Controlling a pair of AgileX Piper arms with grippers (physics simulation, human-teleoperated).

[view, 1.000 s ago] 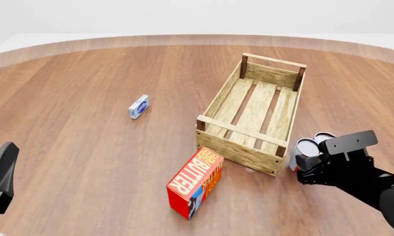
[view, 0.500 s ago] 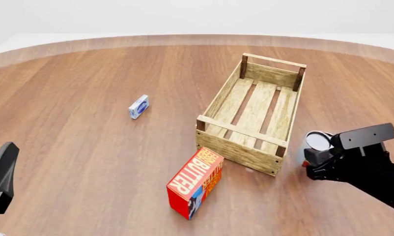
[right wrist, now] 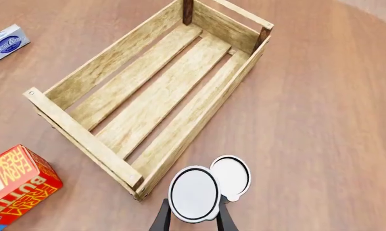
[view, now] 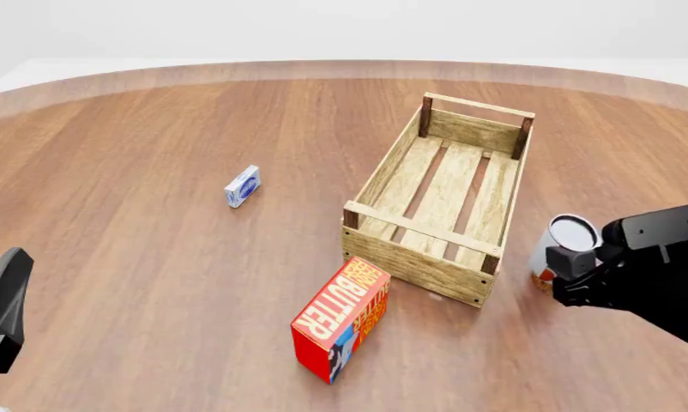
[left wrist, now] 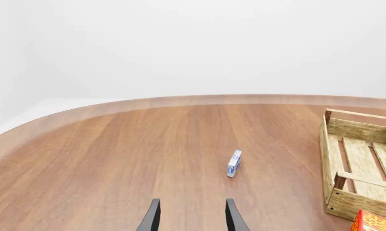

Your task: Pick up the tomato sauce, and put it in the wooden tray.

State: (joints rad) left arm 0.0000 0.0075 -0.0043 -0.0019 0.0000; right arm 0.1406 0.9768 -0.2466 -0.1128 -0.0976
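Front view, right gripper (view: 564, 273): clamped on the tomato sauce (view: 564, 249), which stands upright just off the right near corner of the wooden tray (view: 384, 163), outside it.
Can height: whether its base touches the table (view: 149, 129) cannot be told from this view.
Right wrist view, fingers (right wrist: 160, 220): two dark tips sit close on either side of the tomato sauce (right wrist: 194, 194), its silver top facing the camera; the jaws are narrowed to the can's width.
Second can (right wrist: 231, 176): another silver-topped can shows just beyond the held one, partly overlapped by it; its label is hidden.
Wooden tray, right wrist view (right wrist: 83, 79): long slatted crate ahead of the held can, nothing inside it, dark posts at the corners.
Left gripper, left wrist view (left wrist: 191, 220): fingers spread apart with bare table between them, grasping nothing.
Left gripper, front view (view: 1, 313): low at the near left edge, well apart from everything.
Butter box (view: 341, 319): red and orange carton, tilted, near the tray's near left corner.
Small blue box (view: 242, 186): alone on the table, left of the tray.
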